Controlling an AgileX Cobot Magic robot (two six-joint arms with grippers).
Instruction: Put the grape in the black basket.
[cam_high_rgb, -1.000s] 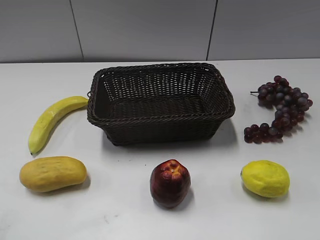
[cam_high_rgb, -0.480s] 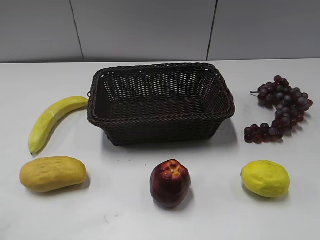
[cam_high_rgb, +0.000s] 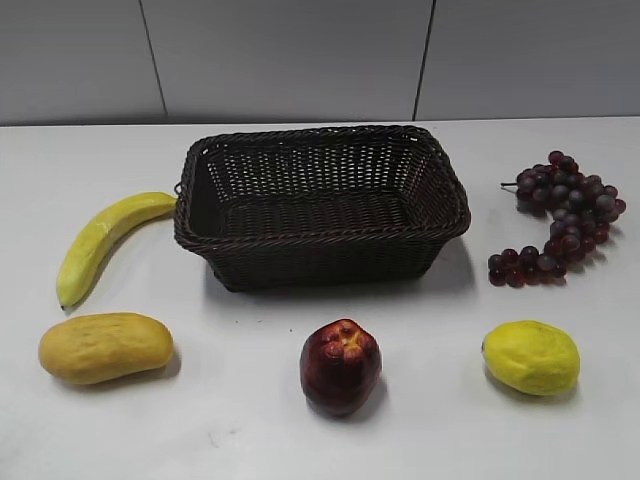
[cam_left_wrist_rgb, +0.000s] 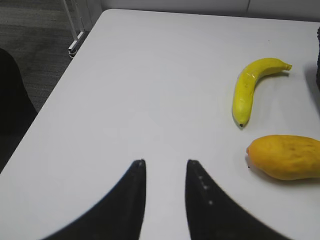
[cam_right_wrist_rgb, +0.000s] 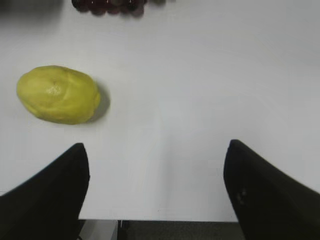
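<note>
The grape (cam_high_rgb: 557, 220), a curved dark purple-red bunch, lies on the white table to the right of the black basket (cam_high_rgb: 320, 238). The wicker basket stands empty at the table's middle back. Only the bunch's lower edge shows at the top of the right wrist view (cam_right_wrist_rgb: 107, 5). My right gripper (cam_right_wrist_rgb: 155, 147) is wide open and empty over the table's front edge, well short of the grape. My left gripper (cam_left_wrist_rgb: 165, 162) is empty with a narrow gap between its jaws, over bare table at the far left. Neither arm shows in the exterior view.
A banana (cam_high_rgb: 100, 245) and a mango (cam_high_rgb: 105, 347) lie left of the basket. A dark red apple (cam_high_rgb: 340, 366) sits in front of it. A lemon (cam_high_rgb: 531, 357) lies front right, between my right gripper and the grape.
</note>
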